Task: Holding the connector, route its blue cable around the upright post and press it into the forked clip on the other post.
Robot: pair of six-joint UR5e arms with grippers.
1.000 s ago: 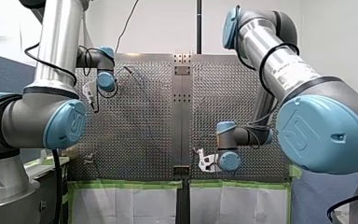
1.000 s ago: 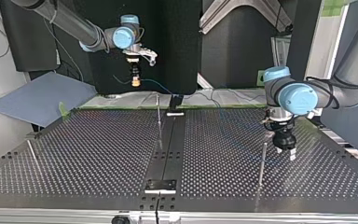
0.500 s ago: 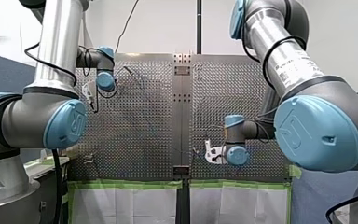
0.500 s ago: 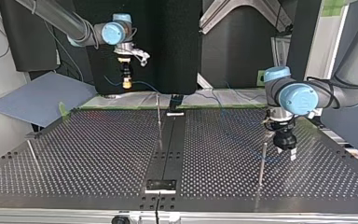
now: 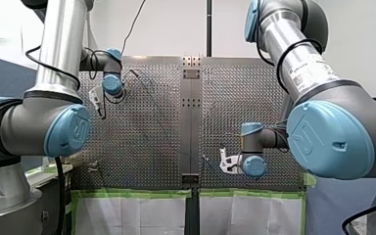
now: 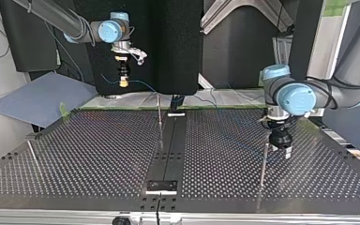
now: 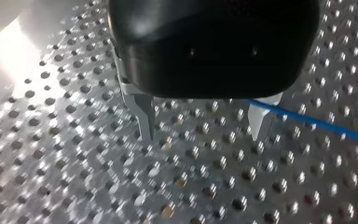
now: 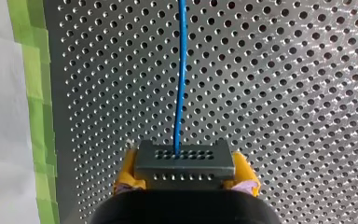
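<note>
Though my right claw (image 8: pixel 185 173) clamped the dark perforated block connector (image 8: pixel 185 158) above the perforated metal bench (image 8: pixel 284 93), its thin blue cable (image 8: pixel 182 70) merely trailed past my empty, open left claw (image 7: pixel 200 126); I judged routing round the thin upright post (image 6: pixel 160 117) and clipping both undone.

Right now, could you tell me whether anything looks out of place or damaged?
Nothing stands out. The connector sits squarely between my right gripper's yellow pads. Its cable runs straight ahead without kinks. My left gripper is open above the table, and the middle post stands upright.
</note>
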